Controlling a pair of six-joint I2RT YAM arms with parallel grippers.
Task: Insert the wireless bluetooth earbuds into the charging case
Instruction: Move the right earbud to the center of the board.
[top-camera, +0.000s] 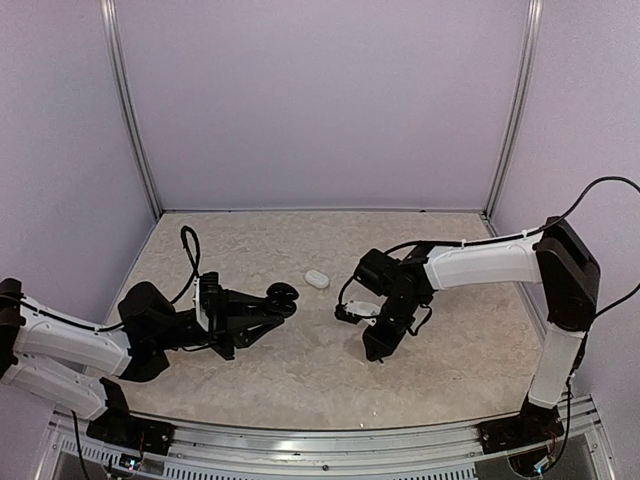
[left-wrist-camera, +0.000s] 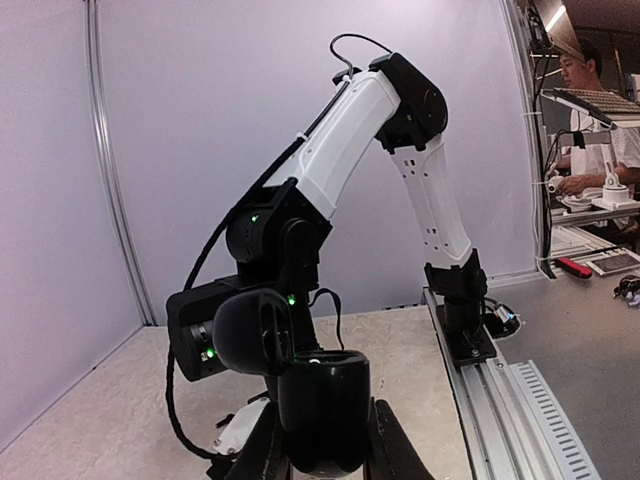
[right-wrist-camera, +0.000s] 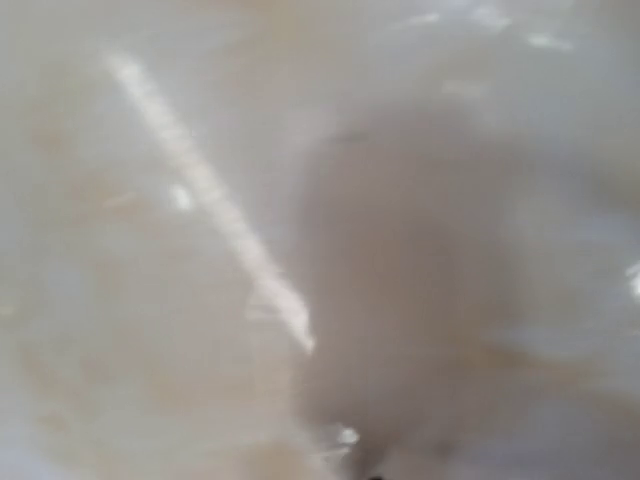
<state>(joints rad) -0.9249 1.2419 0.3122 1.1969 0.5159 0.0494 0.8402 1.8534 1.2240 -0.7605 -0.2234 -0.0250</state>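
Observation:
A small white oval object lies on the table between the two arms with nothing touching it. My left gripper (top-camera: 275, 303) (left-wrist-camera: 325, 440) is shut on the charging case, a black pod-shaped container (left-wrist-camera: 322, 405) (top-camera: 283, 296), and holds it upright, its hinged lid (left-wrist-camera: 250, 330) swung open. My right gripper (top-camera: 378, 350) points straight down at the tabletop, right of the case. Its jaws do not show in the top view, and the right wrist view is a pale blur. The earbuds are hidden from view.
The right arm (left-wrist-camera: 350, 150) rises behind the black container in the left wrist view. A metal rail (top-camera: 330, 440) runs along the near table edge. Purple walls (top-camera: 320, 100) close the back and sides.

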